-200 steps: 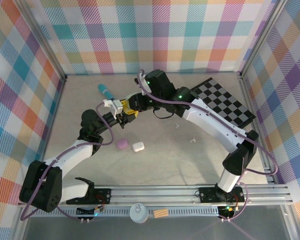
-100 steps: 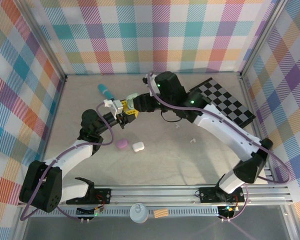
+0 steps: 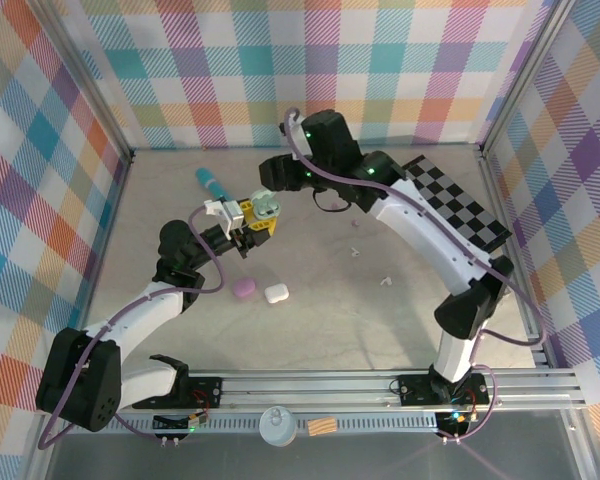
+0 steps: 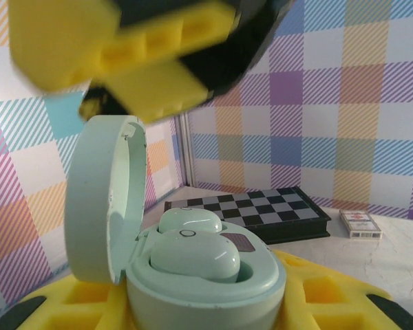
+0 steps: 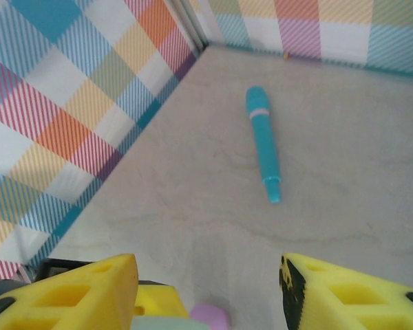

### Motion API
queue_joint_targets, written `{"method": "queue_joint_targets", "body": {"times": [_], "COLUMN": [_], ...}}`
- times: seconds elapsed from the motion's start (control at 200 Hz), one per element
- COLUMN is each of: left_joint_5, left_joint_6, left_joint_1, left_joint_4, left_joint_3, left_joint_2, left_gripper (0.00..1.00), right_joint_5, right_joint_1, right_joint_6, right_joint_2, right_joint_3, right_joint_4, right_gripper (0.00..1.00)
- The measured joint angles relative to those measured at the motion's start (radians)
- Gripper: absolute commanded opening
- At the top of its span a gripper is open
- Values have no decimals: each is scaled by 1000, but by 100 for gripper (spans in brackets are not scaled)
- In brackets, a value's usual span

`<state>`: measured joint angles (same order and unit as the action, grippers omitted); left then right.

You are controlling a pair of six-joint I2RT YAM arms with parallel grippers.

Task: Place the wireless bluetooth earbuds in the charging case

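Pale-green earbuds [image 4: 193, 256], probably light and slick, are sitting in the open charging case [image 4: 213, 297]; left end effector [image 3: 252, 222] is clenching its sturdier base, right end effector [image 5: 206, 289] is hovering released.

Lower edge crops charging case [image 4: 213, 295]; rear earbud [image 4: 189, 220] partly hidden

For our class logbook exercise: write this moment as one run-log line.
left gripper: shut on green charging case | lid: open | two green earbuds: seated | right gripper: open
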<state>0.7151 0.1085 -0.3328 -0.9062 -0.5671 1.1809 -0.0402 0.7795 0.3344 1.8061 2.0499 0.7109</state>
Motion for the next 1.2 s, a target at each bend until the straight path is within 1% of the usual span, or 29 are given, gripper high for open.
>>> {"method": "queue_joint_targets", "body": {"times": [0.175, 0.385, 0.48, 0.535, 0.635, 0.725, 0.85, 1.06, 1.2], "left_joint_5": [0, 0, 1, 1, 1, 1, 5, 13, 16], "left_joint_6": [-10, -15, -23, -31, -40, -44, -61, -110, -138], "left_joint_1": [0, 0, 0, 0, 0, 0, 0, 0, 0], "left_joint_4": [-6, -30, -47, -57, -68, -73, -97, -178, -229], "left_joint_3": [3, 2, 0, 0, -2, -8, -29, -34, -34], "left_joint_2": [4, 10, 21, 27, 34, 39, 58, 99, 126], "left_gripper": [37, 37, 37, 37, 37, 37, 37, 36, 37], "right_joint_5": [-16, -34, -84, -143, -280, -380, -497, -622, -666], "right_joint_1": [-5, -6, -23, -43, -109, -153, -161, -155, -151], "right_joint_6": [1, 13, 52, 101, 228, 341, 480, 656, 739], "right_joint_2": [-3, -90, -128, -158, -212, -228, -228, -222, -212], "right_joint_3": [-22, -143, -200, -252, -371, -452, -548, -631, -649], "right_joint_4": [24, 23, -6, -51, -173, -277, -420, -623, -718], "right_gripper": [57, 57, 55, 54, 54, 53, 53, 52, 50]}}
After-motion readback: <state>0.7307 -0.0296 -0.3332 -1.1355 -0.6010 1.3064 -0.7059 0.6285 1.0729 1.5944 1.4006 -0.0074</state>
